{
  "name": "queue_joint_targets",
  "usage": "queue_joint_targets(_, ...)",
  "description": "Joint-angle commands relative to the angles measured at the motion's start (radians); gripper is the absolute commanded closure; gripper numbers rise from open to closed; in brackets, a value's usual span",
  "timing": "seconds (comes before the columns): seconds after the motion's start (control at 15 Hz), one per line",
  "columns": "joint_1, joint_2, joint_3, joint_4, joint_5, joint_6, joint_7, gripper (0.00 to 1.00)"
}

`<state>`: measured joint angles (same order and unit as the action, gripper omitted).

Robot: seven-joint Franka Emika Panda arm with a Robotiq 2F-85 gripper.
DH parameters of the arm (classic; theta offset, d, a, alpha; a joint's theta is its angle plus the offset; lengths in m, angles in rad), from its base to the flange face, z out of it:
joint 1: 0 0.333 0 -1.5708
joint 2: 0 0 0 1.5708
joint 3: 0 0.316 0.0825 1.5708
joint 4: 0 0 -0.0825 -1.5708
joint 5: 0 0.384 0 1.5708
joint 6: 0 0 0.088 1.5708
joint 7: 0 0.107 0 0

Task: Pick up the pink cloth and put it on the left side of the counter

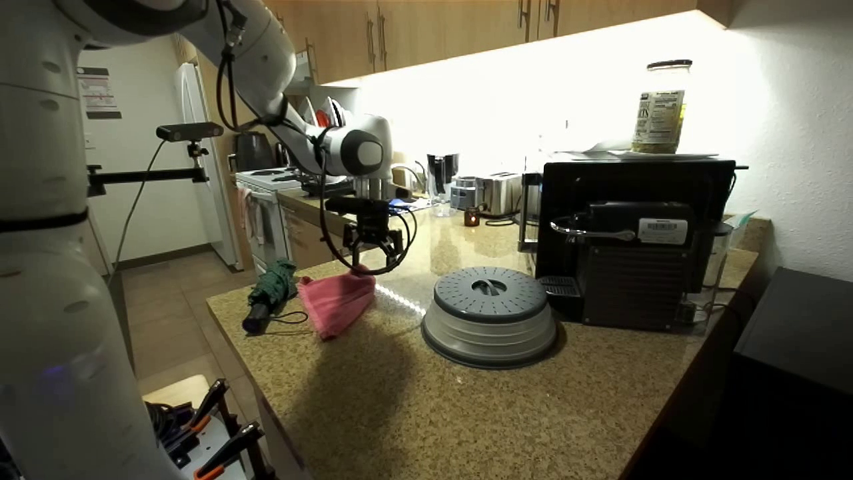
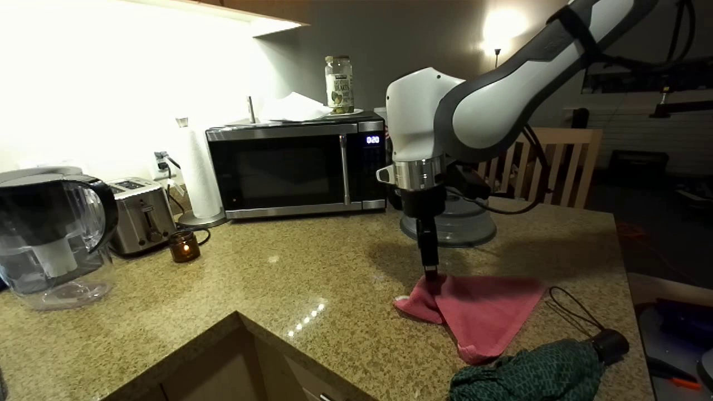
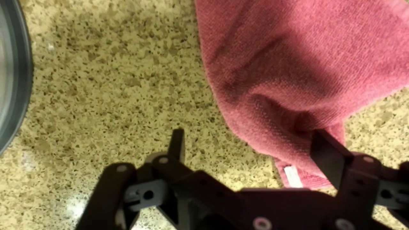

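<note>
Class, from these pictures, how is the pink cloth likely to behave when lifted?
The pink cloth will probably hang floppy, since it lies in soft folds. Its fuzzy, towel-like surface should resist slipping. It looks thin, so it is likely light.

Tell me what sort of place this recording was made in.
A kitchen, most likely in a home: a microwave and a toaster stand on the speckled counter, and a white stove shows farther back in an exterior view.
</note>
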<state>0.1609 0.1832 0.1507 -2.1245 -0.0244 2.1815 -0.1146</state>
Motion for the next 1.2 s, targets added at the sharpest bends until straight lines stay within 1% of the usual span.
queue_joint_targets(0.0,-0.008,0.039,-0.004,0.044,0.019,0.008,0.026,0.00)
queue_joint_targets(0.2,-0.010,0.064,-0.011,0.073,0.036,-0.009,0.053,0.00)
queue_joint_targets(0.6,-0.014,0.104,-0.024,0.095,0.065,-0.043,0.117,0.00)
queue_joint_targets(0.8,-0.021,0.117,-0.029,0.103,0.092,-0.072,0.119,0.00)
queue_joint_targets(1.13,-0.026,0.140,-0.051,0.129,0.088,-0.156,0.161,0.00)
